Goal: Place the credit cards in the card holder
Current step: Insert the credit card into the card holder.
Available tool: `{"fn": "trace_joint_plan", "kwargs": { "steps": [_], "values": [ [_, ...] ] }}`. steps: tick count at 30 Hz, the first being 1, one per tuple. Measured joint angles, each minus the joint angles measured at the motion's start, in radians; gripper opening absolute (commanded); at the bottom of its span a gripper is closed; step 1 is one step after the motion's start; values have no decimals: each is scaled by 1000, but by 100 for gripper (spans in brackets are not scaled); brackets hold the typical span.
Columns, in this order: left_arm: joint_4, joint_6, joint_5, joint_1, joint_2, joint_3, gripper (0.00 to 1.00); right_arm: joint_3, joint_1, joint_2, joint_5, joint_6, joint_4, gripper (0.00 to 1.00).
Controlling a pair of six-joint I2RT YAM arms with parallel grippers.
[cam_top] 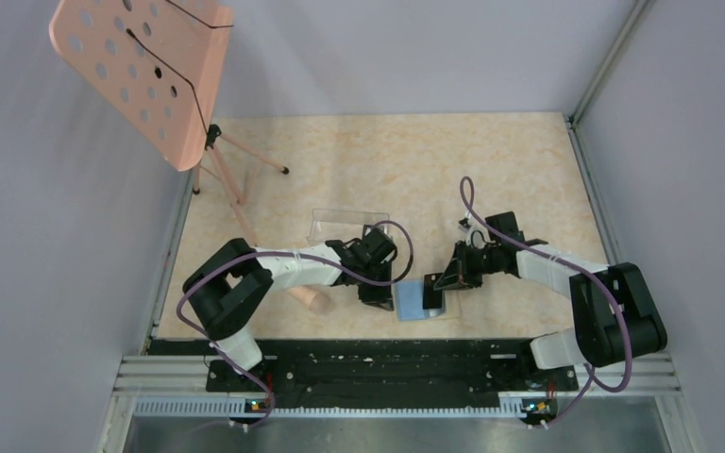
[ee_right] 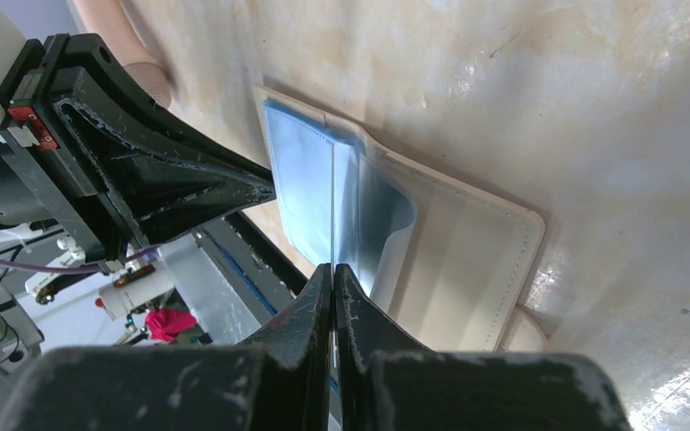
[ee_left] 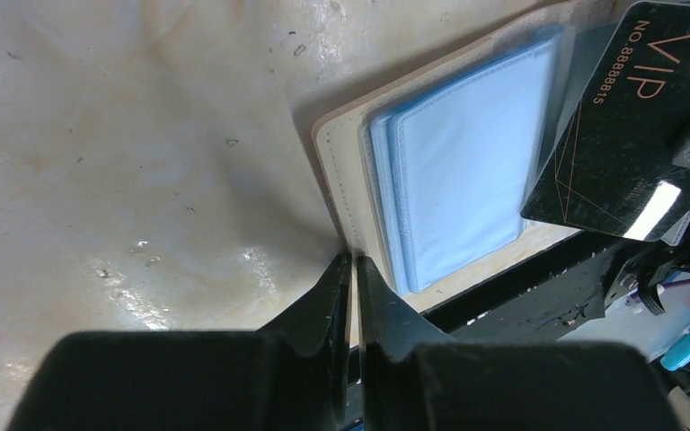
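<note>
Slanting credit card (ee_left: 620,135) over card holder (ee_left: 458,180)

Pretty shiny marble-look sheen on the table (ee_left: 99,135), glare patches and a few specks; matt tan leathery cover on the card holder (ee_left: 334,171), stitched along the rim; smooth pale blue sleeves inside under clear filmy plastic; glossy black on the credit card (ee_left: 620,135), metallic gold print, strong reflection; matt black plastic on the left gripper (ee_left: 352,265) and right gripper (ee_right: 332,274), scuffed and scratched; clear plastic box (cam_top: 335,222) farther back; silvery metal rail (cam_top: 387,408) at the near edge.
</note>
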Motion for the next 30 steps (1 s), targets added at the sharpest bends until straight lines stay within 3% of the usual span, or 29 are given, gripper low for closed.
{"fn": "trace_joint_plan", "kwargs": {
  "steps": [14, 21, 30],
  "values": [
    [-8, 1, 10, 0, 11, 11, 7, -20, 3, 52, 11, -6, 20, 0],
    [-11, 2, 10, 0, 12, 13, 0, -20, 3, 52, 12, -6, 21, 0],
    [-17, 4, 19, 0, 23, 24, 0, 33, 5, 52, 56, -14, -11, 0]
  ]
}}
